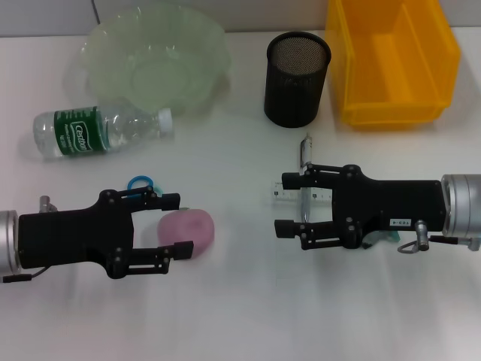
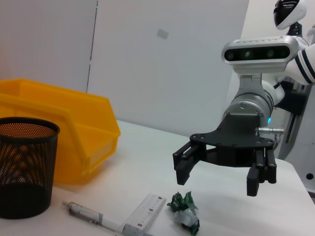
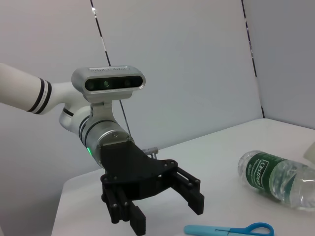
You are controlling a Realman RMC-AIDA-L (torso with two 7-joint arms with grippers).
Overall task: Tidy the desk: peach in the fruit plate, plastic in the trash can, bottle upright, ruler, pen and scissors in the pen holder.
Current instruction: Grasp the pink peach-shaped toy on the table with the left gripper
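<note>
The peach [image 1: 189,232] is seen near the front left of the desk [image 1: 240,316], under the spread fingers of the left gripper [image 1: 179,226], whose jaws stand apart above it without being closed on it. Blue scissors [image 1: 140,184] are partly hidden just behind that gripper. The bottle [image 1: 98,131] is laid on its side toward the left edge, its green label reading what may be "Cestbon". The plate [image 1: 156,54] is set at the far left, the black holder [image 1: 297,78] at the far middle, and the yellow bin [image 1: 391,60] at the far right corner. The right gripper [image 1: 289,203] is held with jaws apart over the ruler [image 1: 297,194] and pen [image 1: 304,162]. Crumpled green plastic [image 2: 184,212] is seen beside the ruler.
</note>
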